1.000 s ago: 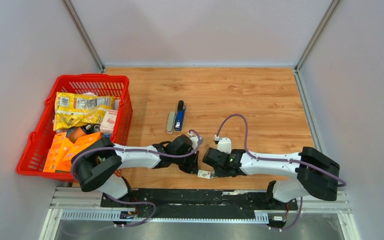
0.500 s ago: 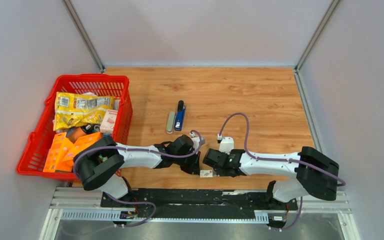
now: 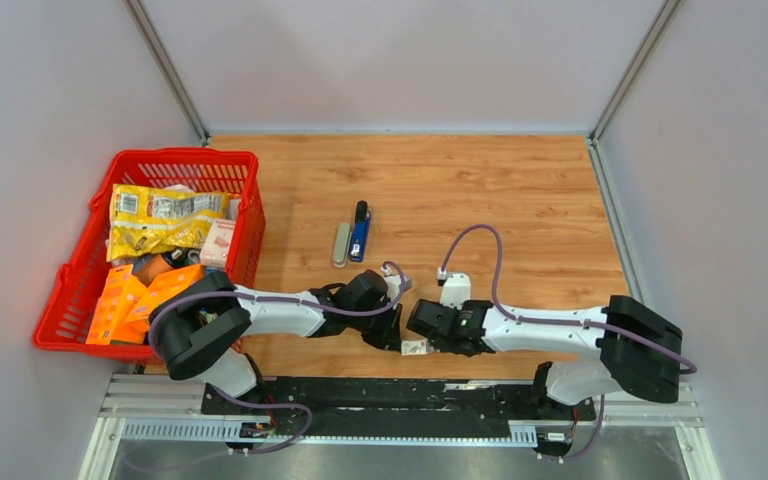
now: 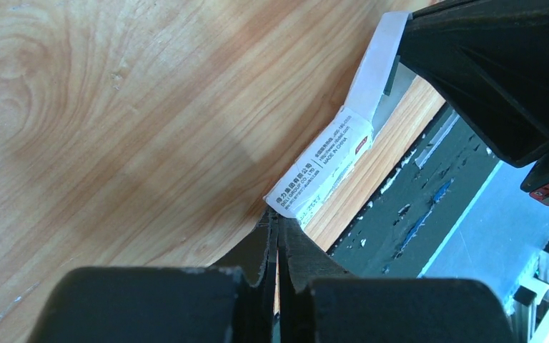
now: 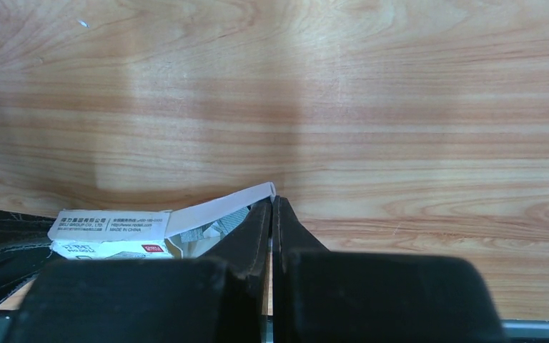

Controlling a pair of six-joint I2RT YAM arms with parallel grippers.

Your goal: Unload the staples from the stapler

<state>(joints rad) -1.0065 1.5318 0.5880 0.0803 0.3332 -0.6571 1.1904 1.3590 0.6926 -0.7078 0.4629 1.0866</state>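
Observation:
A grey stapler point(image 3: 341, 244) and a blue stapler point(image 3: 360, 232) lie side by side mid-table, away from both grippers. Grey staples show inside the opened packet. A small white printed packet point(image 3: 415, 347) lies at the table's near edge between the grippers. My left gripper point(image 3: 399, 341) point(image 4: 277, 216) is shut with its tips on one end of the packet point(image 4: 322, 168). My right gripper point(image 3: 427, 344) point(image 5: 272, 203) is shut on the tip of the packet's opened flap point(image 5: 218, 207), which is pulled up from the packet body point(image 5: 107, 232).
A red basket point(image 3: 185, 155) full of snack bags and boxes stands at the left. The black rail point(image 4: 429, 179) runs just past the table's near edge, right beside the packet. Walls close in the table on three sides.
Both grippers and the packet have shifted slightly right along the near edge. The staplers have not moved.

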